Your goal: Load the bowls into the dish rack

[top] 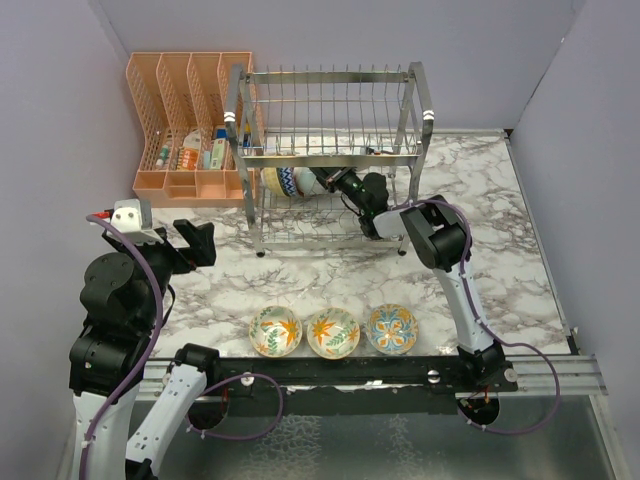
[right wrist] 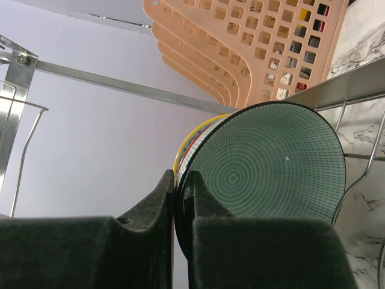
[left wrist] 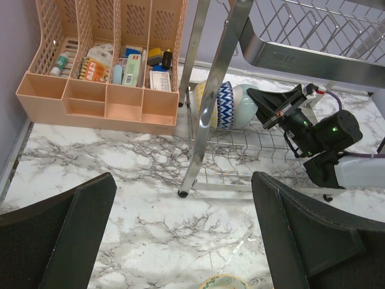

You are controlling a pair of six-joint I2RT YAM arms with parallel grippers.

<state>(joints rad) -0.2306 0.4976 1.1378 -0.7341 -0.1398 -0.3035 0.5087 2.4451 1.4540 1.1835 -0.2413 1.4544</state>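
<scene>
The chrome dish rack (top: 330, 105) stands at the back middle. On its lower tier a yellow bowl and a blue-zigzag bowl stand on edge, with the pale teal bowl (top: 306, 182) right beside them. My right gripper (top: 325, 181) reaches into the lower tier and is shut on the teal bowl's rim (right wrist: 264, 162). The left wrist view shows the same: the yellow bowl, the zigzag bowl (left wrist: 222, 105), the teal bowl (left wrist: 243, 103), the right gripper (left wrist: 263, 103). Three floral bowls (top: 275, 331) (top: 332, 332) (top: 392, 328) lie in a row at the front. My left gripper (top: 196, 243) is open and empty.
The peach slotted organizer (top: 185, 120) with small items stands left of the rack, close to its post (left wrist: 207, 90). The rack's upper tier (top: 330, 150) hangs just above my right wrist. Grey walls close in the table on three sides.
</scene>
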